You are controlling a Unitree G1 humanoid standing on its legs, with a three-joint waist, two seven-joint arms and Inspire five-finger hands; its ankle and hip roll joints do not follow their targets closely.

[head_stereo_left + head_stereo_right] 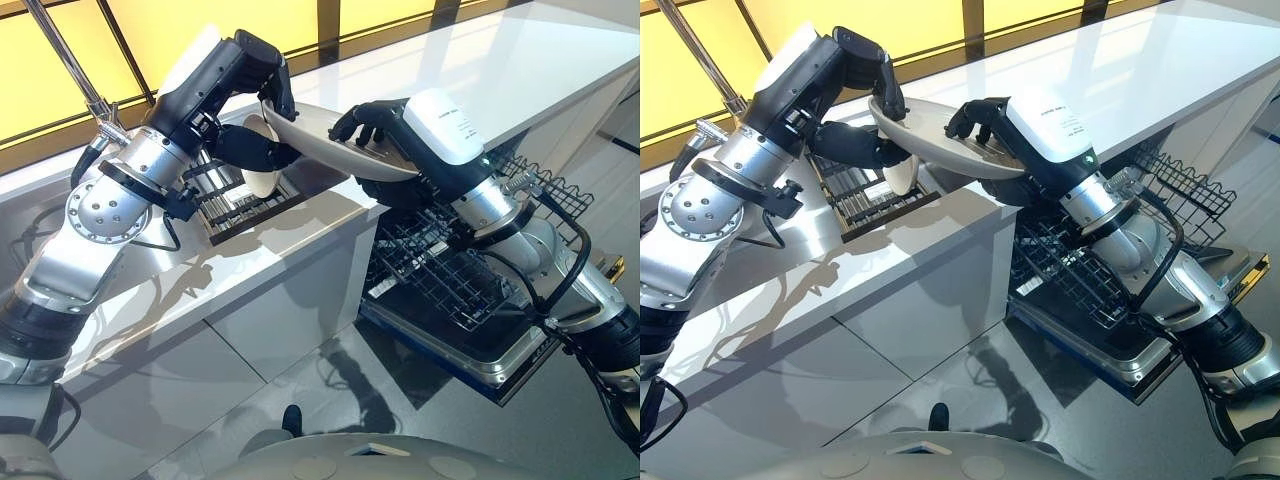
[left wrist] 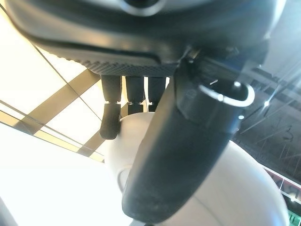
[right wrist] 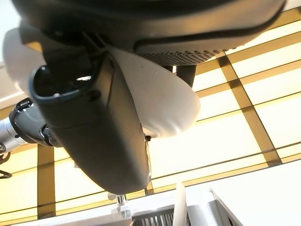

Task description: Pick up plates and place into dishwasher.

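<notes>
Stretching across the scene is a long white counter [image 1: 520, 60], with an open dishwasher [image 1: 480, 340] pulled out below its right end and a dark wire rack [image 1: 440, 270] inside. A dish rack [image 1: 240, 200] sits in a recess on the counter, and one pale plate [image 1: 262, 172] stands on edge in it.

Above that recess, a second plate [image 1: 320, 135], wide and cream-coloured, is held in the air between both hands, tilted, well clear of the dishwasher.

It looks stiff, smooth and breakable, likely slippery at the glaze, so the rim is the safest place to hold, thumb beneath and fingers over.

Left hand [image 1: 262, 95] clasps the plate's near rim, fingers curled over the edge and thumb under it. Right hand [image 1: 365, 122] is closing on the opposite end, dark fingers flat on the top face and thumb below.
</notes>
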